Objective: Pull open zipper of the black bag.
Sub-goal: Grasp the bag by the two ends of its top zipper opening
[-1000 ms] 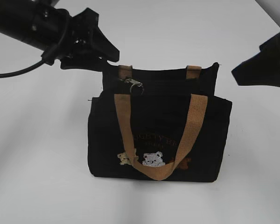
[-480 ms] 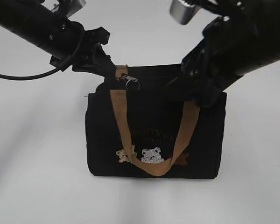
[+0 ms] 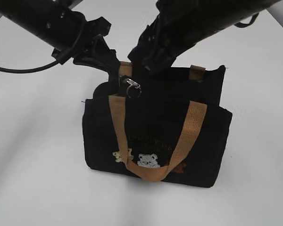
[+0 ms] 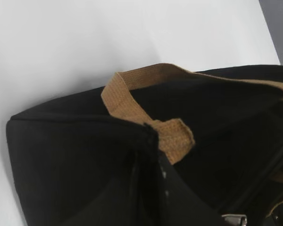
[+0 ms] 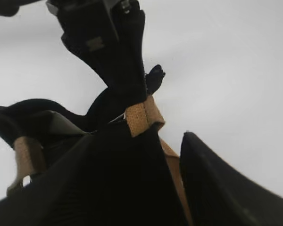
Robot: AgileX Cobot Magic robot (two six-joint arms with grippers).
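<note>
Exterior view gave you one white table, filling the frame, with one black bag standing upright at its centre. Two black arms crowded the top of the frame. The left gripper came in from the upper left and its jaws were pinched together on the bag's top left corner, beside the rear handle's end. The right gripper reached across from the upper right to the bag's top edge left of centre; you could not tell how its jaws stood, as its dark bulk hid them. You had two tan handles: the front one looped down over the bear embroidery, the rear one lay along the top. One zipper showed its silver pull and ring just below both grippers.
</note>
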